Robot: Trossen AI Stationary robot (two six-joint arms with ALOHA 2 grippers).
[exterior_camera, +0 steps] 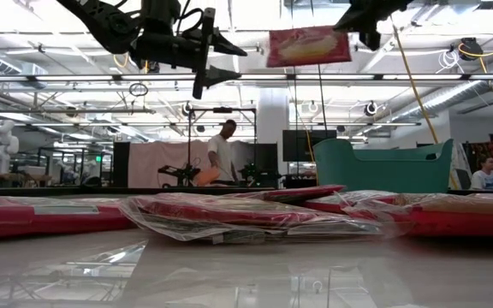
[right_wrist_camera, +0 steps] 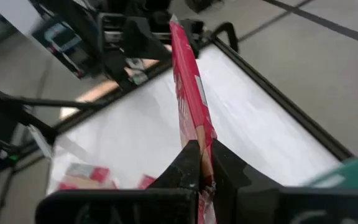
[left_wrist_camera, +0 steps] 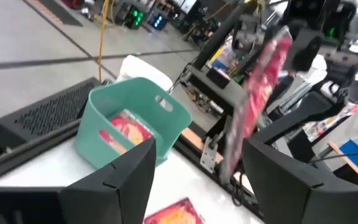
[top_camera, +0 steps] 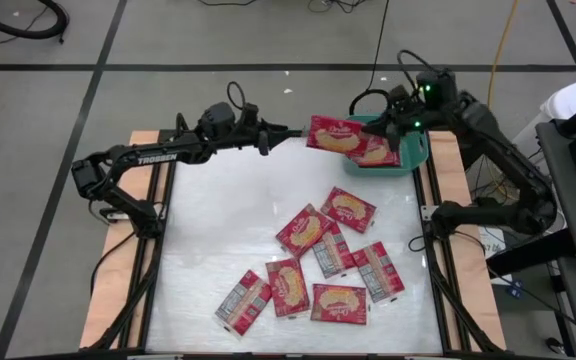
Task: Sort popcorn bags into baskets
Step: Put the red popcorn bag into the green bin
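My right gripper is shut on a red popcorn bag, high above the table's far right, just left of the teal basket. In the low view this bag hangs well above the basket. My left gripper stands open and level just left of the bag's free end, touching nothing; its wrist view shows the bag beyond its spread fingers. Another bag lies inside the basket. Several more bags lie flat on the white table. My right gripper pinches the bag's end nearest the basket between its two fingers. The fingers come from the table's far right, slanting down a little, and lie along the bag. The bag is lifted clear and reaches out toward my left gripper, its picture face tipped toward the near side.
The loose bags cluster on the near middle of the table; its far left is bare. The basket stands at the far right corner, by the right arm's base rail. People show in the room beyond the table.
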